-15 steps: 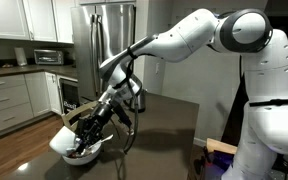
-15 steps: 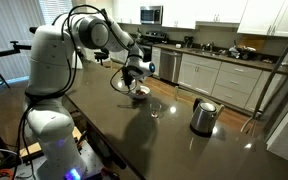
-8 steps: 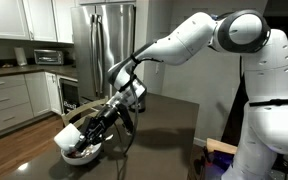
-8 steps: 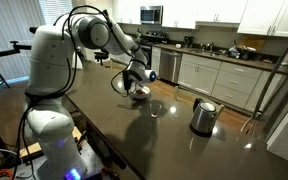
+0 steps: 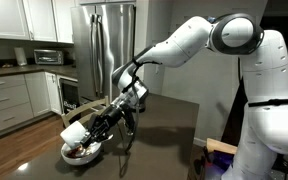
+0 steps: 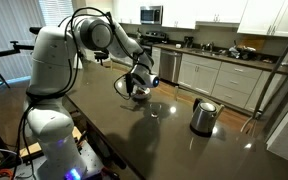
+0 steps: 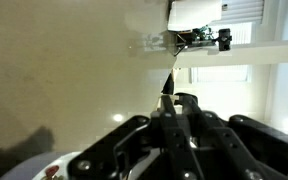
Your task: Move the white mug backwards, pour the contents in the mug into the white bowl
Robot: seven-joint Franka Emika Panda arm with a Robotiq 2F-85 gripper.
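Observation:
My gripper (image 5: 87, 128) is shut on the white mug (image 5: 73, 131) and holds it tipped on its side just above the white bowl (image 5: 82, 154). The bowl sits near the corner of the dark table and has brown bits inside. In both exterior views the gripper (image 6: 135, 86) hangs over the bowl (image 6: 141, 97). In the wrist view the dark fingers (image 7: 172, 100) are close together. A sliver of the bowl (image 7: 59, 170) shows at the bottom left there, and the mug itself is hidden.
A clear drinking glass (image 6: 156, 108) stands on the dark table (image 6: 134, 140) close to the bowl. A steel kettle (image 6: 203, 116) stands farther along. Kitchen counters (image 6: 224, 70) and a fridge (image 5: 109, 45) lie beyond the table.
The gripper has tipped the mug farther over the bowl. The bowl, glass and kettle have not moved.

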